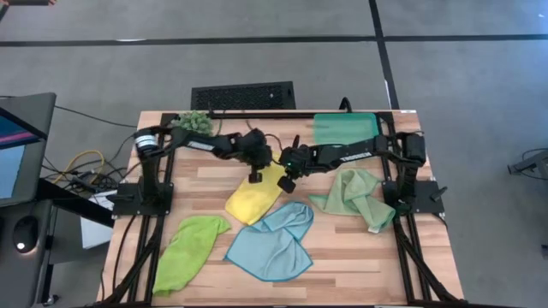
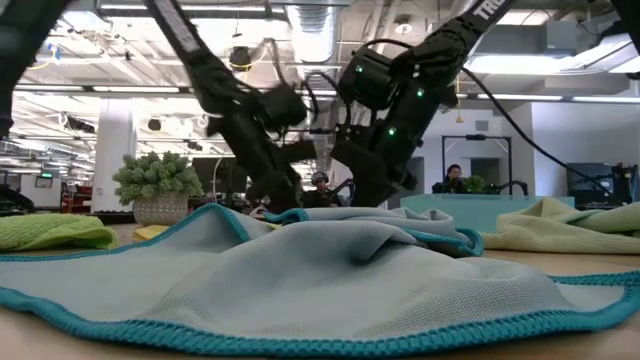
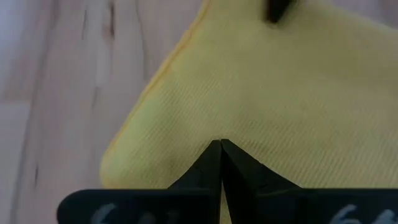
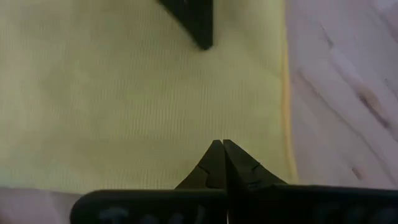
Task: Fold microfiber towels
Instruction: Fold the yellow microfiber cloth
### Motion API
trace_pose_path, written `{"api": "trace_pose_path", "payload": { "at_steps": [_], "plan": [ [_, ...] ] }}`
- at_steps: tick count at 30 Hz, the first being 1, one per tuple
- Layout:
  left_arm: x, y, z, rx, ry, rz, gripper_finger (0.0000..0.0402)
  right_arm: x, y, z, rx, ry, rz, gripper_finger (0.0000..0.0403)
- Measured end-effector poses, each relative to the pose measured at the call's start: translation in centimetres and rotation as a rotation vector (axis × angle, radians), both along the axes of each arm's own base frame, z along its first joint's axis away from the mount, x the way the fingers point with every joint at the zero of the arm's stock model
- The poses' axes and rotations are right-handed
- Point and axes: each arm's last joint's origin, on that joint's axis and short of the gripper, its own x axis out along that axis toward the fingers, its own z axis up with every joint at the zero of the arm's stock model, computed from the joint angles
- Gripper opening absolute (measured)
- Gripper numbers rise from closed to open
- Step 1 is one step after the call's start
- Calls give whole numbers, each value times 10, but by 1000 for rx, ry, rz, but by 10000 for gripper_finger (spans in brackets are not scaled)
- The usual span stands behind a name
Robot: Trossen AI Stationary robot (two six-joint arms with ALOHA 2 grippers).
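A yellow towel lies folded on the middle of the table. My left gripper is shut over its far left part. My right gripper is shut over its far right part, close to the towel's right edge. A light blue towel lies rumpled near the front, its far corner against the yellow one. A lime green towel lies bunched at the front left. A pale sage towel lies crumpled at the right. In the low view the blue towel hides both grippers' fingertips. My left gripper points down at a slant, and its shut fingertips stand right at the yellow towel's top surface; I cannot tell whether they touch it. My right gripper likewise slants down with its shut fingertips at the cloth just inside the right edge; whether they touch cannot be told.
A teal tray stands at the far right of the table and a small spiky green plant at the far left. Bare wood shows between the lime towel and the yellow one, and along the front right.
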Motion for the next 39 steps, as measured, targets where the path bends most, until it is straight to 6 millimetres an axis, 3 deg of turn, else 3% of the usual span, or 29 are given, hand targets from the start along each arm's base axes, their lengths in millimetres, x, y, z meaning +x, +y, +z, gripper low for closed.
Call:
{"api": "trace_pose_path", "payload": {
  "at_steps": [5, 14, 19, 22, 28, 31, 35, 39],
  "plan": [
    [11, 12, -6, 84, 106, 147, 0, -4, 0, -5, 5, 19, -2, 5],
    [-17, 27, 0, 116, 264, 591, 0, -9, -21, -4, -30, 34, 7, 6],
    [-30, 18, 21, 99, 298, 621, 0, -12, -28, 4, -35, 13, 38, 6],
    [-32, 10, 54, 104, 217, 597, 0, -12, -27, 11, -29, -8, 59, 6],
    [-55, -25, 96, 37, 190, 463, 0, -9, -8, 27, -59, -65, 157, 6],
    [-74, -53, 86, -50, 98, 349, 0, -1, 17, 24, -57, -153, 314, 6],
    [-98, -87, 52, -152, -100, 222, 0, 13, 48, 4, -61, -277, 469, 3],
    [-115, -107, 25, -172, -222, 174, 0, 26, 57, -9, -74, -342, 491, 3]
  ]
}}
